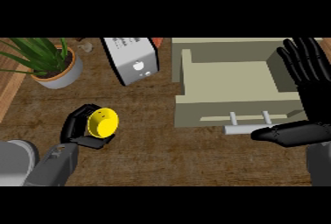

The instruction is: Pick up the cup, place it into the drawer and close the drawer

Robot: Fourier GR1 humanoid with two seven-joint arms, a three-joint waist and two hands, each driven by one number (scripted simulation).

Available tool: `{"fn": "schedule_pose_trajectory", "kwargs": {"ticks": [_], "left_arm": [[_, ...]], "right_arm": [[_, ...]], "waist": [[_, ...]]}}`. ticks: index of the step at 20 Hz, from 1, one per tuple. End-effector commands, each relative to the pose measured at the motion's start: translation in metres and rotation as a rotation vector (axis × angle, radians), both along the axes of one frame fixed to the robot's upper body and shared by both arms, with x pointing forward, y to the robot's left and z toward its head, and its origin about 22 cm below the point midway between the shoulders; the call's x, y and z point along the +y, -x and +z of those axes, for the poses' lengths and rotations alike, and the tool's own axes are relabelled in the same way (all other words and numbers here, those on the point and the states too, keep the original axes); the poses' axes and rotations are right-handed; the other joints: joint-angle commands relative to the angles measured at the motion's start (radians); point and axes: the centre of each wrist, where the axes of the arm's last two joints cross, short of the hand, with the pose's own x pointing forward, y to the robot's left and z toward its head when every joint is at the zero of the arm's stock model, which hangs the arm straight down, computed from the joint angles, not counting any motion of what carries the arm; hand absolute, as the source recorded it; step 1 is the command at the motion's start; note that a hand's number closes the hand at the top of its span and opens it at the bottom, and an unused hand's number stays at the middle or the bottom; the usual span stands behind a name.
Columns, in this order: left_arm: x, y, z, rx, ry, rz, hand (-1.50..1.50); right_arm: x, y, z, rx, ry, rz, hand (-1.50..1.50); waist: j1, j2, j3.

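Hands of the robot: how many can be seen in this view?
2. The left hand is curled round the yellow cup at lower left; the right hand is open beside the drawer.

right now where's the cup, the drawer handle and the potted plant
cup [103, 123], head view, on its yellow side, inside the left hand [76, 120]
drawer handle [241, 128], head view, on the pale bar before the open drawer [229, 76]
potted plant [62, 74], head view, on the pot's rim

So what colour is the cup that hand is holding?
Bright yellow. The cup shows in the head view, held in the left hand.
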Motion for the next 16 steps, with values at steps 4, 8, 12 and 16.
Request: {"fn": "schedule_pose_trajectory", "kwargs": {"ticks": [4, 8, 12, 16], "left_arm": [[-0.027, 0.013, -0.018, -0.214, 0.148, 0.291, 1.5], [-0.052, -0.022, 0.008, -0.27, 0.239, 0.127, 1.5], [-0.052, -0.063, 0.055, -0.277, 0.212, -0.008, 1.5], [-0.11, -0.09, 0.094, -0.322, 0.2, -0.05, 1.5]], "right_arm": [[0.002, 0.005, -0.004, 0.012, -0.006, -0.017, -1.5], [-0.012, 0.004, -0.002, 0.012, -0.01, -0.023, -1.5], [0.006, -0.007, -0.01, 0.008, 0.009, -0.028, -1.5], [-0.006, -0.001, 0.0, 0.019, 0.011, -0.05, -1.5]], "waist": [[0.013, -0.008, 0.002], [0.01, -0.011, 0.003], [0.03, -0.016, 0.005], [0.039, -0.024, 0.007]]}}
